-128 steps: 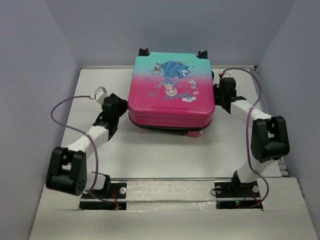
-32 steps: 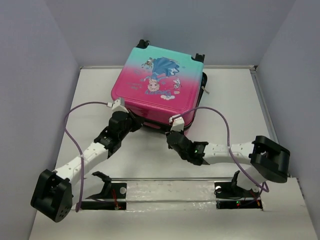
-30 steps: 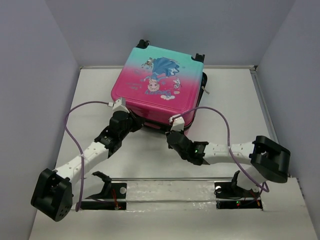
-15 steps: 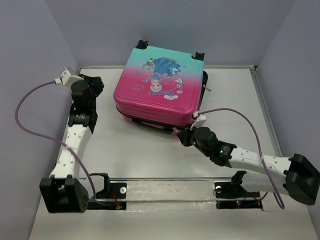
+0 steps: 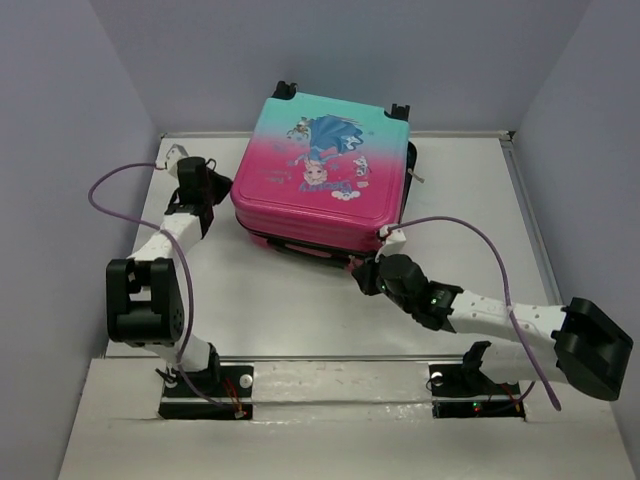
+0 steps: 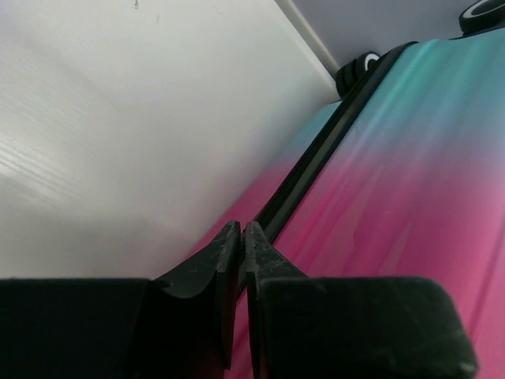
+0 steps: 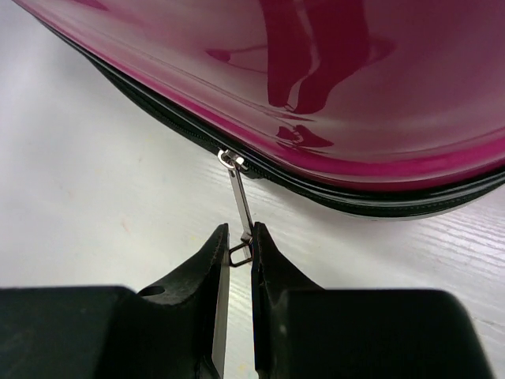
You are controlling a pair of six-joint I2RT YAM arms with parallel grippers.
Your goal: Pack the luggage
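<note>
One luggage (image 5: 325, 180) is lying flat towards the far middle of the table (image 5: 300, 310), picture side up, and I am counting two black wheels (image 5: 287, 90) at its far edge. Two arms are reaching it. I am seeing the left tool (image 6: 241, 229) sitting against the case's left side, its fingers pressed almost together at the black zipper seam (image 6: 316, 170). Whether anything is pinched there, I cannot tell. The right tool (image 7: 239, 233) is clamping one metal zipper pull (image 7: 238, 197) at the near right corner.
</note>
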